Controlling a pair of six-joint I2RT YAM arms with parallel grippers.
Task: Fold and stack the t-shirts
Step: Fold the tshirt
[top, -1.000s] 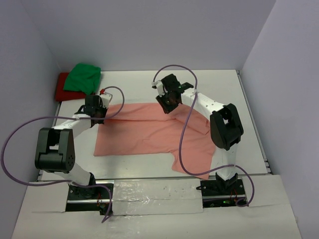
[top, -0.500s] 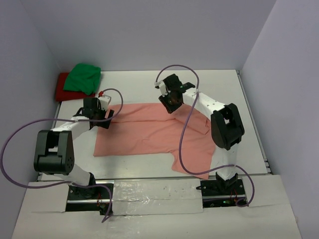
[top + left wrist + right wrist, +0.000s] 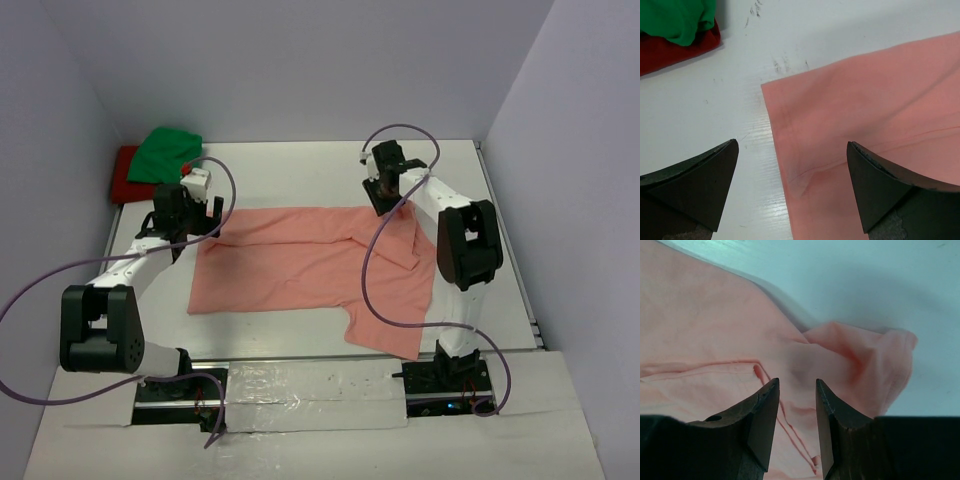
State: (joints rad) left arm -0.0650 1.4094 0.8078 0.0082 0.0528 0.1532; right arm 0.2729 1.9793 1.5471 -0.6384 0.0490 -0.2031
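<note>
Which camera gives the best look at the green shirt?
The top external view: the green shirt shows whole, bunched on the red shirt in the far left corner. The left wrist view catches only an edge of it at top left; the right wrist view misses it.

Shows a spread t-shirt (image 3: 300, 265) across the middle of the table (image 3: 300, 175), its right part reaching toward the near edge. Puts two more at the far left corner, apart from it, the bundled t-shirt (image 3: 168, 155) on top of the lower t-shirt (image 3: 124, 182). Sets the left fingers (image 3: 690, 185) over the spread t-shirt's far left corner, the right fingers (image 3: 757, 425) over its bunched far right edge.
</note>
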